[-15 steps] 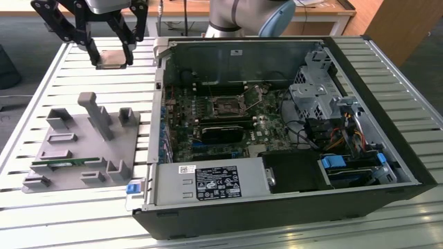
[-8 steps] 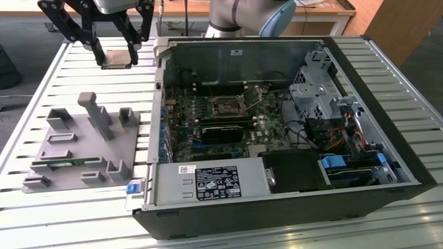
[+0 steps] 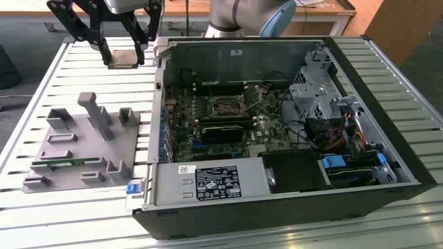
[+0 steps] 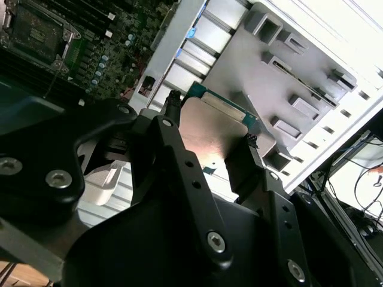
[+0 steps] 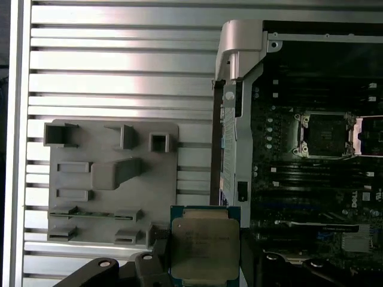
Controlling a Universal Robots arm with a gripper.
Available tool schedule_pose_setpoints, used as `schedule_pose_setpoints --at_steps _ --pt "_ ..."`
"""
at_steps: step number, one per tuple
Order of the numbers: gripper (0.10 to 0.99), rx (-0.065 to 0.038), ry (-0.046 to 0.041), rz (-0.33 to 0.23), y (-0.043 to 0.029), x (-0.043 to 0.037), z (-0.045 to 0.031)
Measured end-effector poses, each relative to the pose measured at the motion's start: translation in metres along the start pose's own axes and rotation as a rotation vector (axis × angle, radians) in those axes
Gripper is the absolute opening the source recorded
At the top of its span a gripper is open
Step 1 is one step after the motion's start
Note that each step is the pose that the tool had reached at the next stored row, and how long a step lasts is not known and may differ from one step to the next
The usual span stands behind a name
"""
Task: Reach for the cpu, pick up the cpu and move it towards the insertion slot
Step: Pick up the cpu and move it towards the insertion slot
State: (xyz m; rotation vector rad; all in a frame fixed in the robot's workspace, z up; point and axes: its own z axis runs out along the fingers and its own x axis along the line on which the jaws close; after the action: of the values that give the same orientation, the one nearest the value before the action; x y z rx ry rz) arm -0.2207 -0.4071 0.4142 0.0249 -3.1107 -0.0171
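Hanging above the slatted metal counter [image 3: 76, 72], my claw [image 3: 124, 56] points straight down with its black fingers [image 3: 105, 52] clamped on two opposite edges of the chip [image 3: 125, 58]. The chip sits flat between them, silver top up, lifted off the slats and just beside the open computer case [image 3: 387, 104], still outside its wall. My arm's pale grey body rises behind the case at the far edge of the counter.

In the first wrist view the chip [image 5: 204, 245] shows its shiny lid and thin pale rim, with the grey holder tray [image 5: 114, 179] on the slats below it and the case wall next to it. That same view shows the socket [image 5: 326, 135] inside the case, a silver frame around a dark centre, well apart from the chip. The second wrist view looks along my fingers [image 4: 173, 149] from behind, so the chip [image 4: 212, 134] appears from its lid side, pinched on both sides, with the tray [image 4: 281, 84] beyond it.

From the exterior view the socket [image 3: 226, 106] lies near the middle of the green board, and the tray [image 3: 83, 150] rests toward the counter's edge at the exterior view's left, a thin green memory stick [image 3: 64, 162] lying in one of its slots. Wooden desks and a dark floor lie beyond the counter.
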Motion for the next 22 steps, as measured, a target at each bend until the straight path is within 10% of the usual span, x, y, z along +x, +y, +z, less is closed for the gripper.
schedule_pose_setpoints --at_steps 22 --pt "0.545 0.000 0.0000 0.000 0.0037 -0.0633 -0.0013"
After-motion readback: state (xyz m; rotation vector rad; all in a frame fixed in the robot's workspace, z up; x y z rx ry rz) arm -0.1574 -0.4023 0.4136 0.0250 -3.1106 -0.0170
